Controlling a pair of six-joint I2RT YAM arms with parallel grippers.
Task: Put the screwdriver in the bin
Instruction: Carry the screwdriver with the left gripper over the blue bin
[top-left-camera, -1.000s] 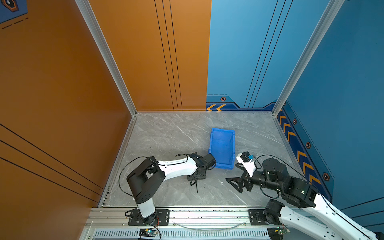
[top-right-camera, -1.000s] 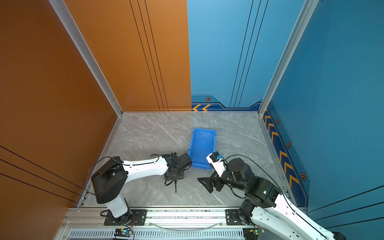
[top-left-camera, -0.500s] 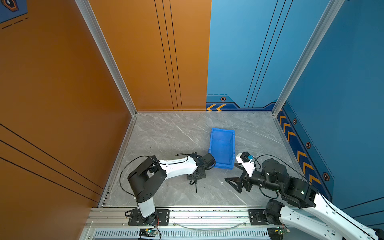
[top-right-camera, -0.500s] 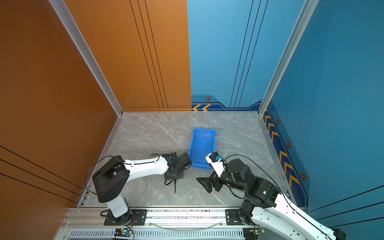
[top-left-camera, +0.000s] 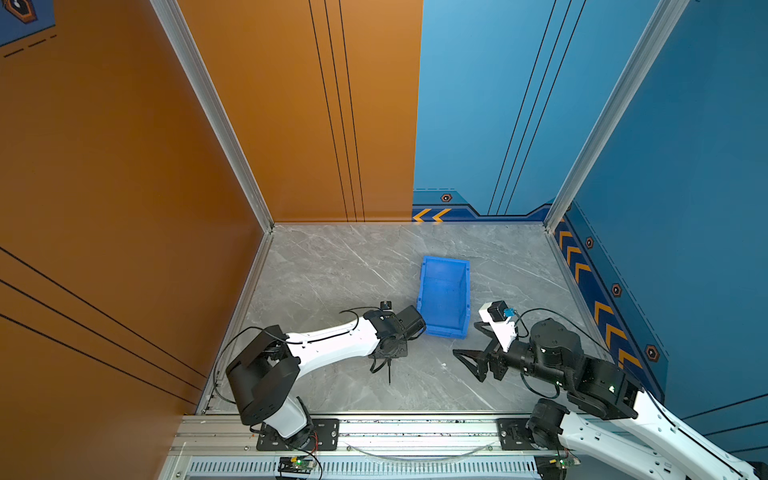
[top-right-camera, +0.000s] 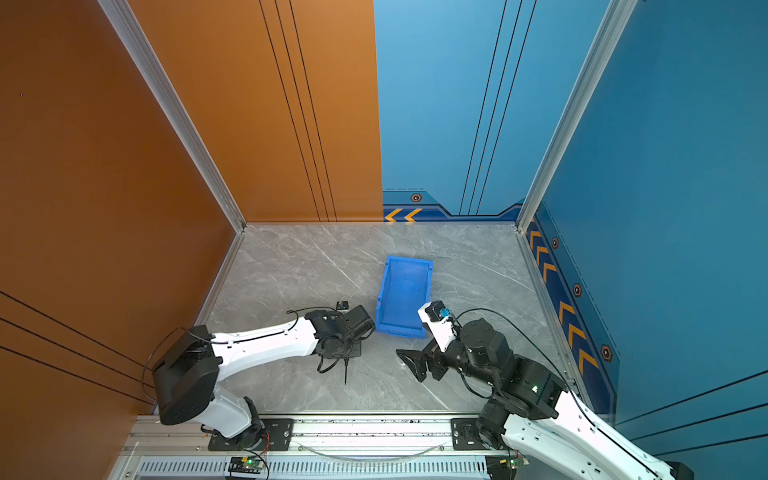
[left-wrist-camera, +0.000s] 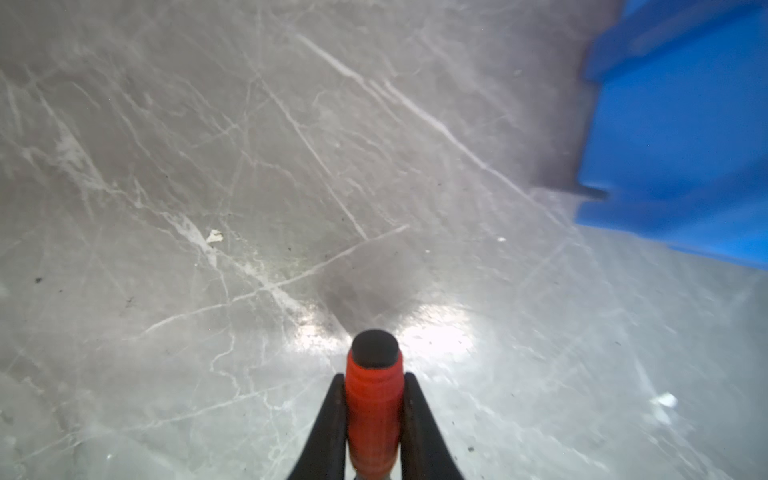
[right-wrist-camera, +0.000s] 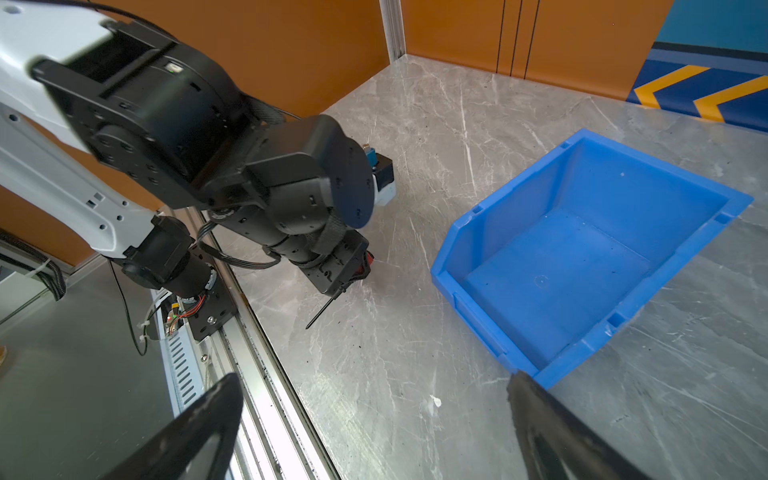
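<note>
On my left, the left gripper (left-wrist-camera: 374, 384) is clamped on the red-orange handle of the screwdriver (left-wrist-camera: 373, 411), one jaw pressed to each side. In both top views the thin black shaft pokes out from under that gripper toward the near edge of the table (right-wrist-camera: 395, 353). In the right wrist view its tip sits very close to the surface (I cannot tell whether it touches or hangs just clear). So I judge the grasp made and the lift just begun.

Next along, the bin (top-left-camera: 443, 262) stands just beside that gripper, to its right and a little farther back. It is empty in both top views. What is left, as I read it: finish the lift, swing over the bin's low front lip, and let go inside.

Farthest right, the right gripper (right-wrist-camera: 372, 384) hangs well above the table near the bin's front corner. Its jaws are spread wide with nothing between them. I count it idle.
</note>
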